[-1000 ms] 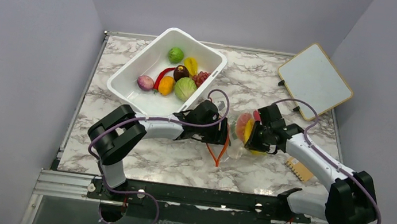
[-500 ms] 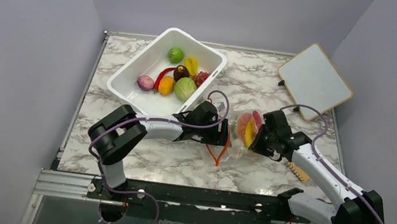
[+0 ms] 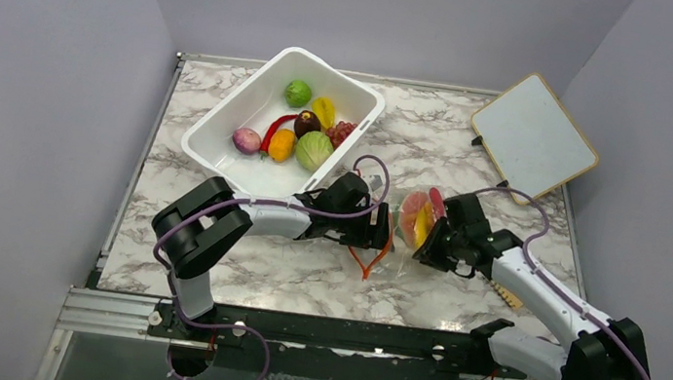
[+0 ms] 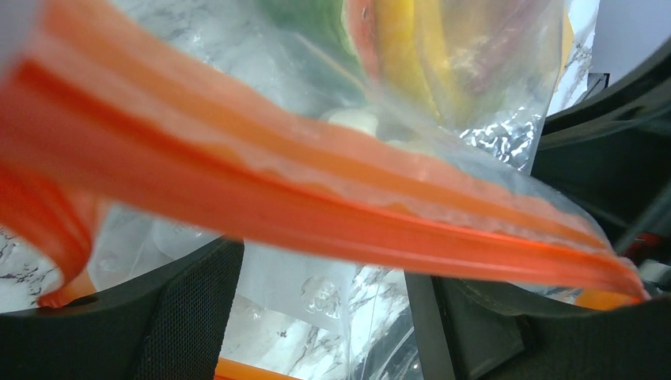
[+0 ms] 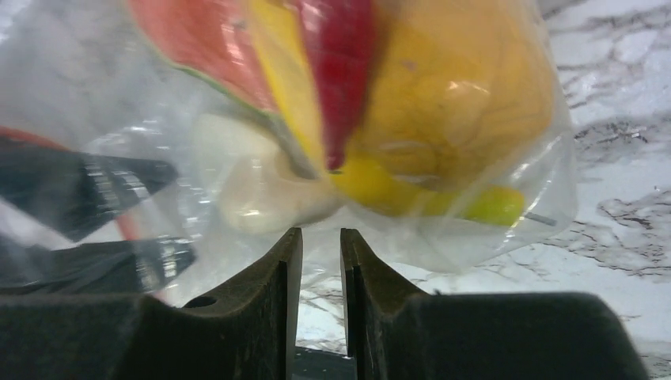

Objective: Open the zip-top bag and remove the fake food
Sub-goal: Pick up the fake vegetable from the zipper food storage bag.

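The clear zip-top bag (image 3: 401, 248) lies on the marble table between my grippers, its orange-red zip strip (image 3: 373, 254) at the left end. The fake food (image 3: 419, 218) is bunched in its right end. In the right wrist view I see a watermelon slice (image 5: 198, 39), a yellow banana (image 5: 285, 87), a red piece (image 5: 340, 63) and an orange fruit (image 5: 451, 95) through the film. My left gripper (image 3: 374, 232) is at the bag's mouth, jaws wide apart (image 4: 324, 269), the strip (image 4: 316, 198) across them. My right gripper (image 3: 425, 246) sits just below the food, jaws a narrow gap apart (image 5: 320, 233).
A white tub (image 3: 223, 126) at the back left holds a cabbage, a lime, an onion, grapes and other toy vegetables. A white board (image 3: 533, 137) leans at the back right. A tan ridged piece (image 3: 506, 289) lies beside my right forearm.
My right gripper has barely moved and is still at the bag's food end, and its forearm has swung out slightly to the right. The left arm and the bag have hardly moved.
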